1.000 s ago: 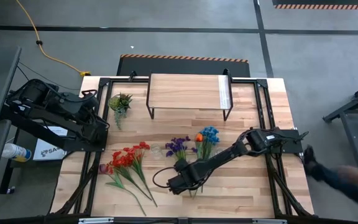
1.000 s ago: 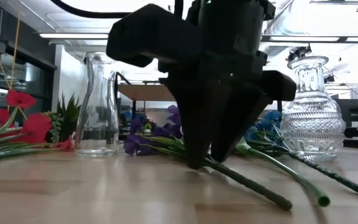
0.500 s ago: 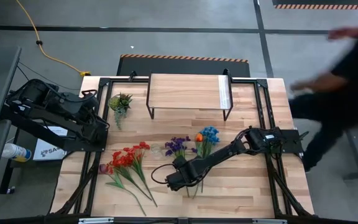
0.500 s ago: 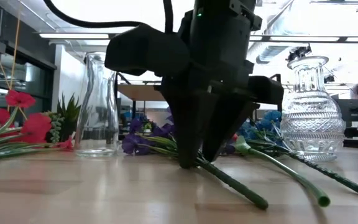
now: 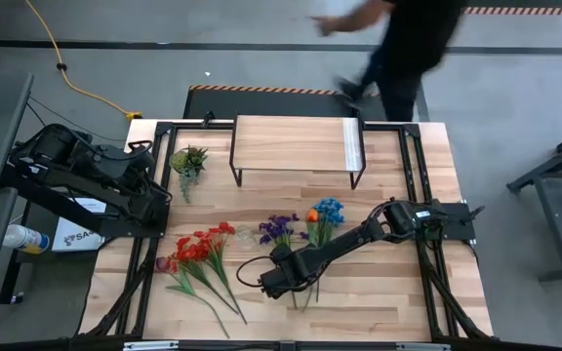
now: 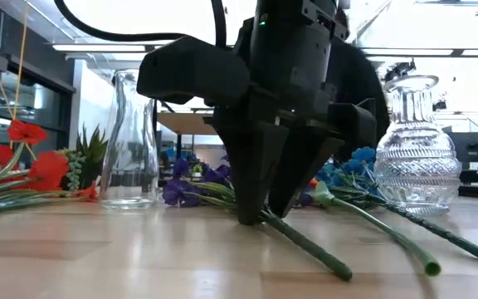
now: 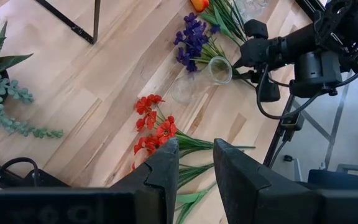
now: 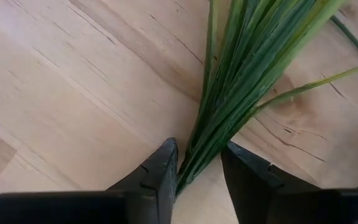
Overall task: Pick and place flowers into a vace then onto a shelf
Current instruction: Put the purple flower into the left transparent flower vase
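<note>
Three flower sprays lie flat on the table: red ones (image 5: 201, 249), a purple one (image 5: 279, 229) and a blue-and-orange one (image 5: 325, 214). My right gripper (image 5: 272, 281) stands over the purple spray's green stem (image 6: 305, 245), fingers pointing down and open, one on each side of the stem (image 8: 197, 158). A clear carafe (image 6: 131, 137) and a cut-glass vase (image 6: 417, 149) stand upright behind the flowers. The light-wood shelf (image 5: 296, 144) stands near the far edge. My left gripper (image 7: 196, 165) is open and waits high over the table's left end (image 5: 152, 200). My right gripper comes from above, fingers pointing down and set across the purple spray's stem, below the leaves. The stem (image 8: 188, 174) lies against the inner side of one finger (image 8: 165, 171); a gap shows to the other finger. The spray lies on the table.
A small spiky green plant (image 5: 188, 161) sits at the far left of the table. Black frame bars (image 5: 159, 175) run along both sides. The blue spray's stems (image 6: 405, 249) lie right of the gripper. A person (image 5: 408, 44) walks past beyond the far edge.
My right gripper has shifted a little toward the table's left edge, staying low over the stem. The purple spray's bare stem end has slid the same way along the table. A person has walked from the table's right side round to behind its far edge.
</note>
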